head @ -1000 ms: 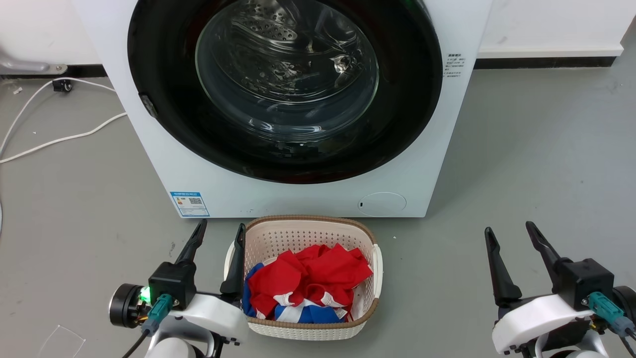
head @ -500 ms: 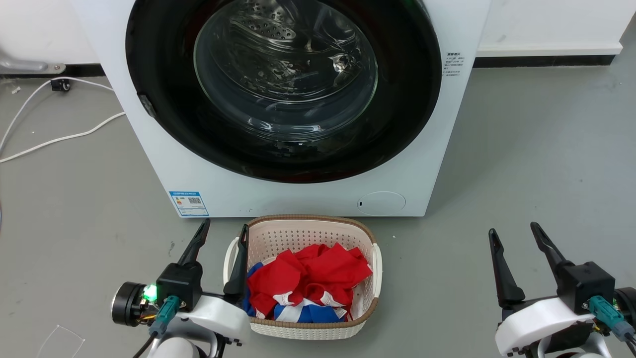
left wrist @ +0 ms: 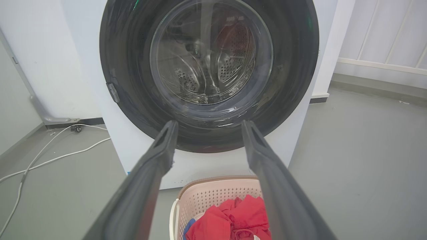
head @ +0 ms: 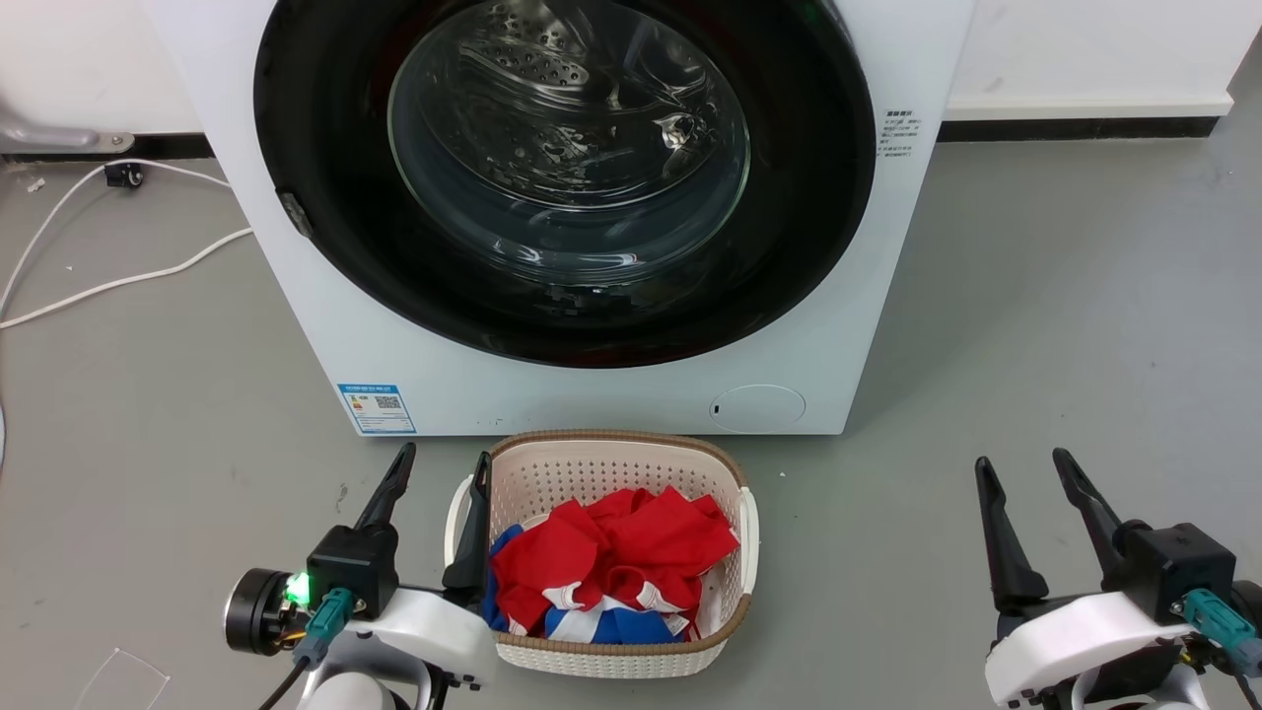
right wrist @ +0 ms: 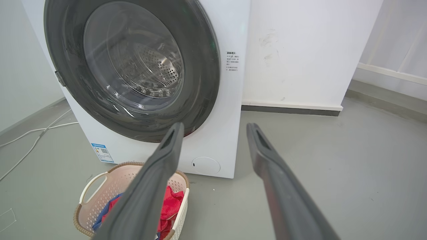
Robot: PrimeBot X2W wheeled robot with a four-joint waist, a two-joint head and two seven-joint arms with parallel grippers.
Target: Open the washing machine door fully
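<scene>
Squarely ahead, the washing machine door (head: 325, 148) sits shut, flush against the front of the white washing machine (head: 631, 394), its glass bowl showing the steel drum behind. Both grippers hover low over the grey floor (head: 1035, 296), well apart from the door. The left gripper (head: 444, 454), fingers spread wide and empty, is just beside a laundry basket (head: 611, 442) of red and blue clothes (head: 611, 552), parked at the machine's foot, presumably for loading. The right gripper (head: 1020, 458), likewise wide and empty, waits off to the basket's other side. A small grey tab (head: 294, 212) on the door's left rim looks the likely place to pull; opening has not yet begun.
</scene>
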